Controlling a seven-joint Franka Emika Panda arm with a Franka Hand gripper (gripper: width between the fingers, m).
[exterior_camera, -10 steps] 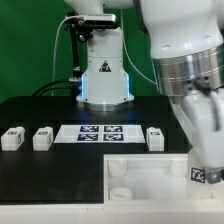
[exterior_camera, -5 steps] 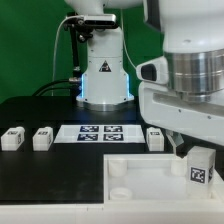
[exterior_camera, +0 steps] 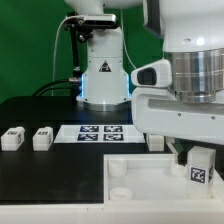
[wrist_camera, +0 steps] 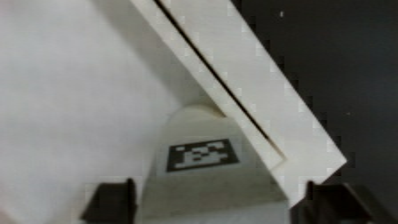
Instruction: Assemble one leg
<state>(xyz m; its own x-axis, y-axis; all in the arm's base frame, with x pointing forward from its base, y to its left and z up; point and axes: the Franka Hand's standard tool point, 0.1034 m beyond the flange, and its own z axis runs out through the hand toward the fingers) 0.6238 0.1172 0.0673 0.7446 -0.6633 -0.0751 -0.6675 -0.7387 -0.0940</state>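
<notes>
Wrist view shows the hand [wrist_camera: 217, 200] spread wide, fingers either side of a tagged leg [wrist_camera: 210, 150] standing in the white panel [wrist_camera: 71, 90], beside its rim. Closing off-centre could tip the leg against that rim at one o'clock.

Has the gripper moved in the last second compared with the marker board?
Yes. The gripper has turned on the spot, its housing hanging to the exterior view's right of the marker board, still above the panel.

No words or numbers readable anywhere; only black-and-white square tags show, on the marker board [exterior_camera: 97, 132], on the leg [exterior_camera: 199, 167] beside it and on the small white blocks.
</notes>
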